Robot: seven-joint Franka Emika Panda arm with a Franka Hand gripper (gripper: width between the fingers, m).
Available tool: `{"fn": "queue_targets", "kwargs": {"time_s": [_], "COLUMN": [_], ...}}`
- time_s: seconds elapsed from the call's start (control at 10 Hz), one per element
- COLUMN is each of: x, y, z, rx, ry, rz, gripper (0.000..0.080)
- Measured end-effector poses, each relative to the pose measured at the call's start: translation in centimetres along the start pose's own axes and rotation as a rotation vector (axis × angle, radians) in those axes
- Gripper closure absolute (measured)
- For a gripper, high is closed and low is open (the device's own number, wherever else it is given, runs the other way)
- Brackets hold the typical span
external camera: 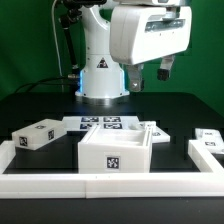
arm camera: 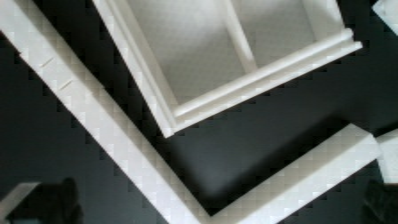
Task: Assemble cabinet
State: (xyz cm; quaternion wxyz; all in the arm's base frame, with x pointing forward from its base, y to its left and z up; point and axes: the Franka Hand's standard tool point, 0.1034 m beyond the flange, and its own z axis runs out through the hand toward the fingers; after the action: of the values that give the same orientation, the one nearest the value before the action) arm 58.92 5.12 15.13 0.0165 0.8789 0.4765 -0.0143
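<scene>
Since the gripper hangs high, well clear of the cabinet sitting mid-table right by the rail, and the gripper is open, a careless drop could clip the box's wall and shove it crooked.

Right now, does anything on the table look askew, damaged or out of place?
Nothing looks damaged or spilled. The cabinet body stands upright, open side up. Only the loose white block at the exterior view's left lies skewed to the border rail, likely just unplaced.
</scene>
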Motion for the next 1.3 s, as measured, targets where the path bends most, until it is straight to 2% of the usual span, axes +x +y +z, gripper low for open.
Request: {"fn": "queue_targets", "kwargs": {"time_s": [0.1, 0.2, 0.4, 0.5, 0.9, 1.0, 1.1, 1.3], "x": [-0.7, -1.3, -2.1, -2.8, -2.9, -3.3, -4.0, -5.2], "y": [-1.1, -2.1, -3.0, -3.4, -3.4, -4.4, -5.5, -8.0], "z": [0.9, 1.7, 3.1, 3.6, 3.7, 4.4, 5.3, 7.4], "rx": [-0.033, -0.052, -0.086, -0.072, -0.072, -0.079, -0.072, -0.077], "ry": [0.032, 0.05, 0.081, 0.074, 0.07, 0.079, 0.078, 0.095], "rz": [-0.072, -0.126, -0.231, -0.216, -0.261, -0.278, -0.282, -0.286], "gripper": [0.0001, 0.0001, 0.0001, 0.0001, 0.0001, 0.0001, 0.0001, 0.0001]}}
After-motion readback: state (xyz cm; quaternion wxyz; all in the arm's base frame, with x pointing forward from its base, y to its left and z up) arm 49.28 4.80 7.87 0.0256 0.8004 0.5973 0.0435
